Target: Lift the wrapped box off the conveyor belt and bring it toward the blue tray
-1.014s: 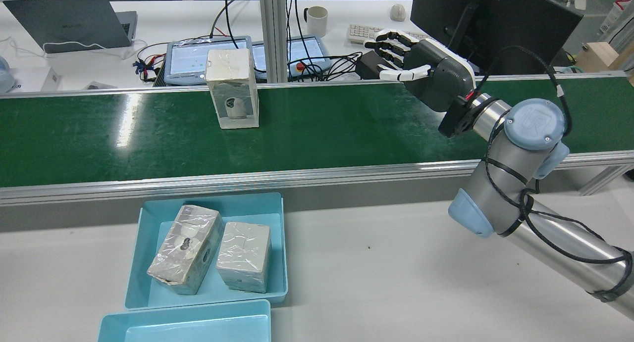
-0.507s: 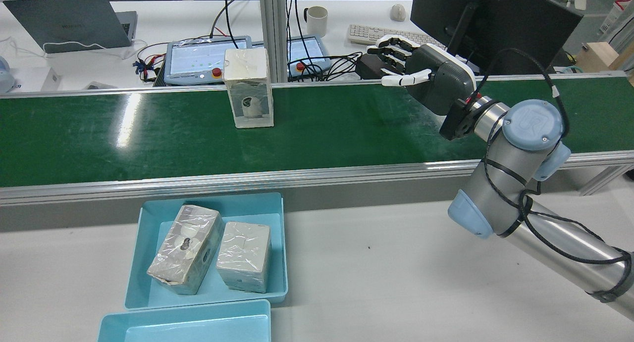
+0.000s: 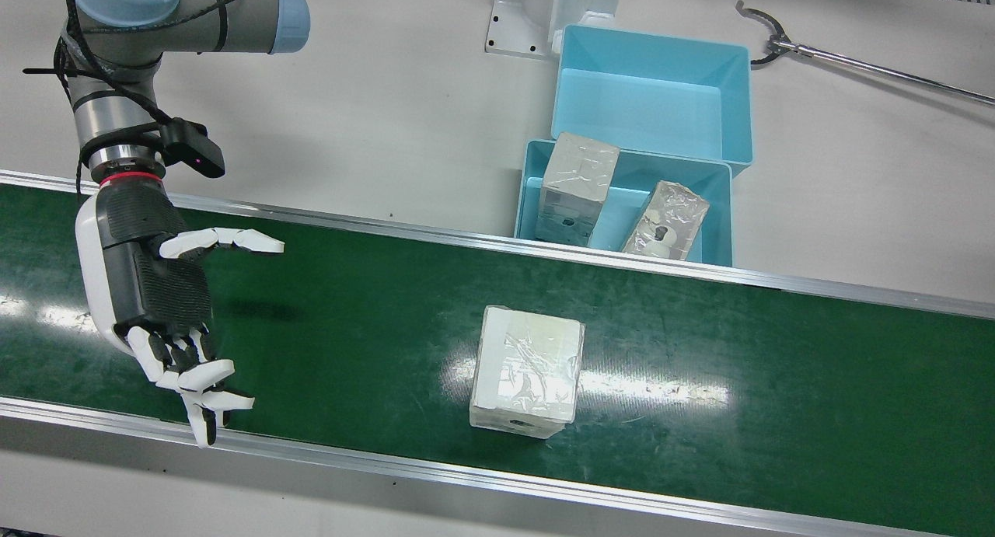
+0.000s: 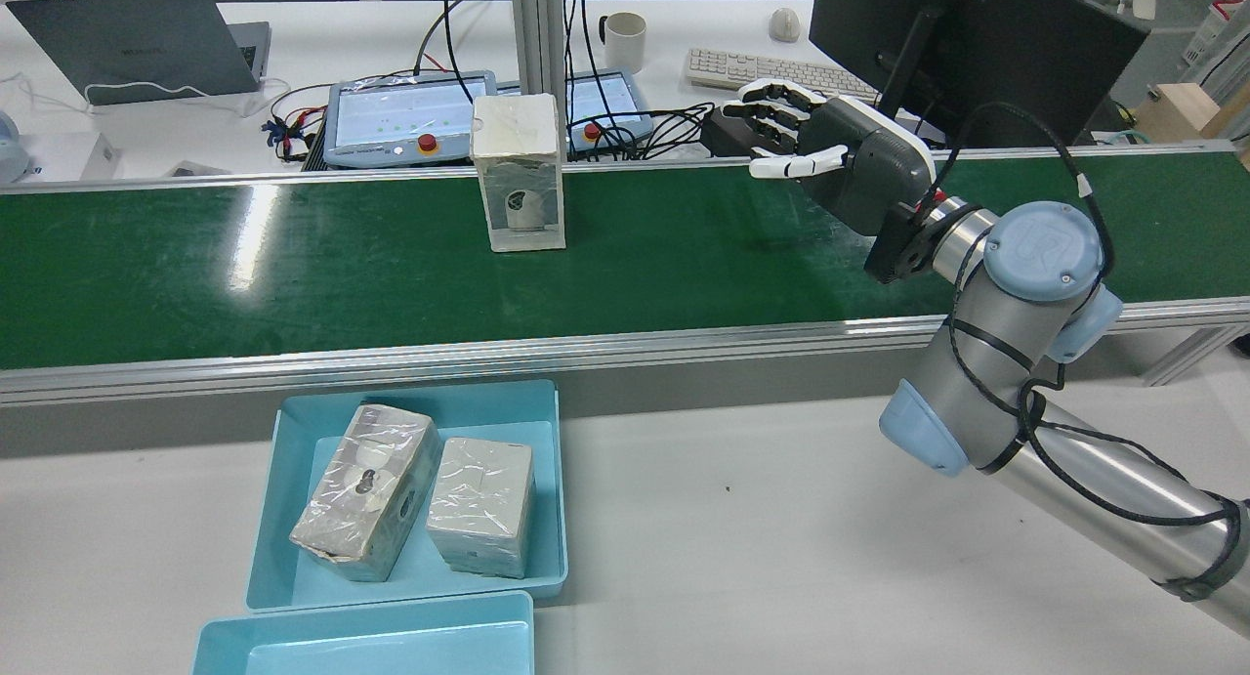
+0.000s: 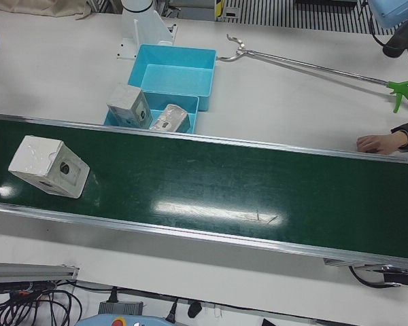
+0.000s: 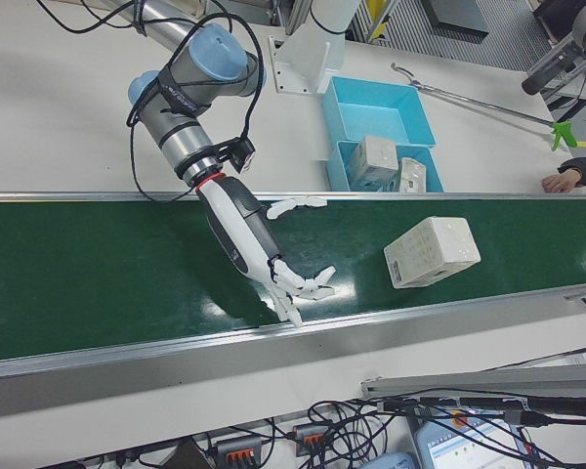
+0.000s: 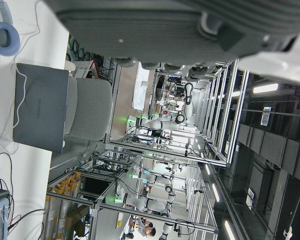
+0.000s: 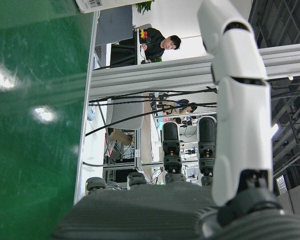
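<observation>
Right hand: released, fingers spread, palm facing along conveyor belt; wrapped box well apart. Rear view alone shows box standing upright.

The conveyor belt is dark green with pale glare streaks and silver metal rails. The wrapped box is off-white under glossy clear film, with a round grey picture on one face. Both trays are light blue; the two boxes in the nearer one look greyish-beige under crinkled film. The right hand is black and dark grey with white fingers, on a silver arm with pale blue caps. The table is white
</observation>
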Controlling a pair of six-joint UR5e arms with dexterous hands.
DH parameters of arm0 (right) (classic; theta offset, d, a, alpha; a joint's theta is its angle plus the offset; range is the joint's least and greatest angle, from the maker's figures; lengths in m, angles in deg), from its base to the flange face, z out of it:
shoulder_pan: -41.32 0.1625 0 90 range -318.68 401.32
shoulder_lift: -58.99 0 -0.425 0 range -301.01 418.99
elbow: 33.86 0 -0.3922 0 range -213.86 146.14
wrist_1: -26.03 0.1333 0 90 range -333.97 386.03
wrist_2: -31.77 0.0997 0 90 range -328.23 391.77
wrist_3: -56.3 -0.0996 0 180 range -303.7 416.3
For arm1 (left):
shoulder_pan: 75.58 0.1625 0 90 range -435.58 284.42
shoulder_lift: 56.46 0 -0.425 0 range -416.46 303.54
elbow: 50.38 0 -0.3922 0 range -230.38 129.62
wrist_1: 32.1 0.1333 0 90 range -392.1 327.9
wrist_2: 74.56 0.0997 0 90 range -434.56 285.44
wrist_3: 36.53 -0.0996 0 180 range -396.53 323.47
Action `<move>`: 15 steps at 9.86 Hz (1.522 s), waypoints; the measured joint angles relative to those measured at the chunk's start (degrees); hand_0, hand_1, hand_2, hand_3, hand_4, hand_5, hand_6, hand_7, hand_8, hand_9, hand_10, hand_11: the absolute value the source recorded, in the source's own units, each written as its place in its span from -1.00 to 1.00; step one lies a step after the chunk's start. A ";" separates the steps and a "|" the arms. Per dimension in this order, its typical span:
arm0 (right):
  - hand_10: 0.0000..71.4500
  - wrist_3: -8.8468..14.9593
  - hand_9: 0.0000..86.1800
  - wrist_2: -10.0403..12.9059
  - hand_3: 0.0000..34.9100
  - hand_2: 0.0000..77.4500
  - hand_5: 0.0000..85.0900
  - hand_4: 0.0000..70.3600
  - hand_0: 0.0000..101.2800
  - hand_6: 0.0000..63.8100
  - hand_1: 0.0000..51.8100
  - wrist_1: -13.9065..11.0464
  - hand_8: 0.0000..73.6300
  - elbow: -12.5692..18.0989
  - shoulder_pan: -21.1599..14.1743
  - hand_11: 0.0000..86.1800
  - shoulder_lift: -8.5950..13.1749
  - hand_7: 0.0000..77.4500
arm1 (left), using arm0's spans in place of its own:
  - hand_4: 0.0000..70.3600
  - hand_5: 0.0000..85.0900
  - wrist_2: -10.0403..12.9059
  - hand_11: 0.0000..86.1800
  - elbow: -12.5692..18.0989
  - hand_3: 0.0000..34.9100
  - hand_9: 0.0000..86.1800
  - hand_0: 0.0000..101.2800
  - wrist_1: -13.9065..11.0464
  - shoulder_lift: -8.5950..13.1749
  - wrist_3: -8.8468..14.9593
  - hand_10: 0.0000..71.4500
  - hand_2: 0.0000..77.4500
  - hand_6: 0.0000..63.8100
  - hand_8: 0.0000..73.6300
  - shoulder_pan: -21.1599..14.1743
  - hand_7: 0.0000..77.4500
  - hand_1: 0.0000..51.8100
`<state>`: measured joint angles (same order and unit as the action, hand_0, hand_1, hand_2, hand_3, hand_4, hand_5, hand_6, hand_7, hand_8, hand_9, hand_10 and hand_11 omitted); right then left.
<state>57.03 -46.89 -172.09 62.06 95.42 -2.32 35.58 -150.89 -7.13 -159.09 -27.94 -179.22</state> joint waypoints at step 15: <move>-1.00 0.41 -0.90 0.18 0.19 -0.46 -0.06 -0.67 -0.03 -0.86 -0.35 0.28 -1.00 -2.93 -0.74 -0.96 2.60 -0.34 | -1.00 -0.97 0.00 -1.00 0.00 -1.00 -1.00 -1.00 0.00 0.00 0.00 -0.98 -0.99 -0.98 -1.00 0.00 -1.00 -1.00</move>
<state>57.44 -46.71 -171.81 59.13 94.67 0.28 35.58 -150.89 -7.13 -159.09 -27.94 -179.22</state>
